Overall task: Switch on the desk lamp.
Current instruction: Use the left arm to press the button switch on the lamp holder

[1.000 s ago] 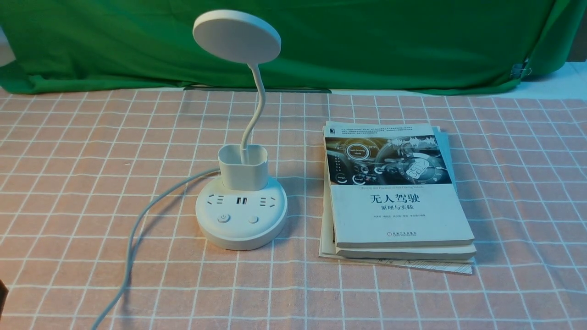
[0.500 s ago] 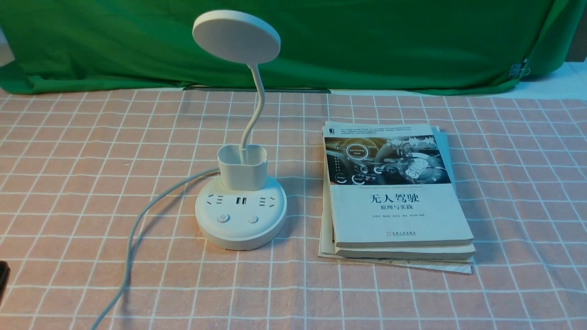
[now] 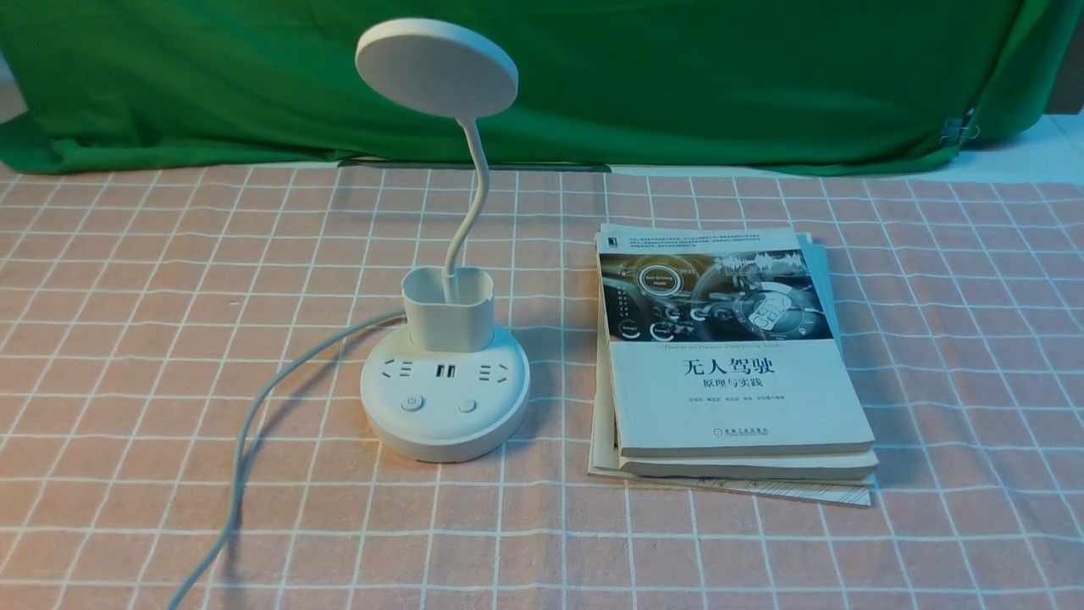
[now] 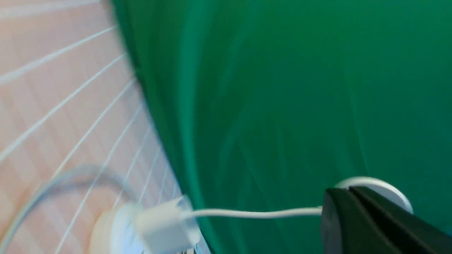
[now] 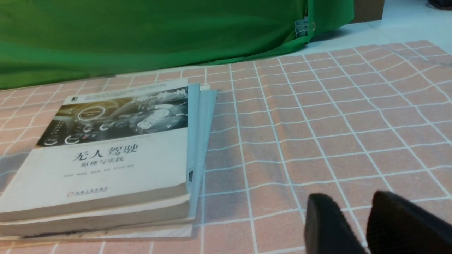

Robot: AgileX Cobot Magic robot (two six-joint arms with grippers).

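The white desk lamp stands left of centre in the front view, its round base (image 3: 445,398) on the pink checked cloth. The base carries sockets and two buttons, left (image 3: 412,403) and right (image 3: 467,406). A small cup (image 3: 448,307) stands behind them, and a thin neck rises to the flat disc head (image 3: 436,68). The head looks unlit. The white cord (image 3: 254,415) trails to the front left. Neither gripper shows in the front view. In the blurred left wrist view my left gripper (image 4: 348,189) is shut and empty, apart from the lamp's head (image 4: 385,186) and neck (image 4: 254,213). My right gripper (image 5: 353,201) is open and empty, well above the cloth.
A stack of books (image 3: 728,364) lies right of the lamp, and also shows in the right wrist view (image 5: 106,151), well apart from my right gripper. A green cloth backdrop (image 3: 677,76) hangs along the table's far edge, with a binder clip (image 3: 961,129) at its right.
A dark part of the left arm at the front view's lower left edge rose a little and has now left that view. The lamp and books have not moved.
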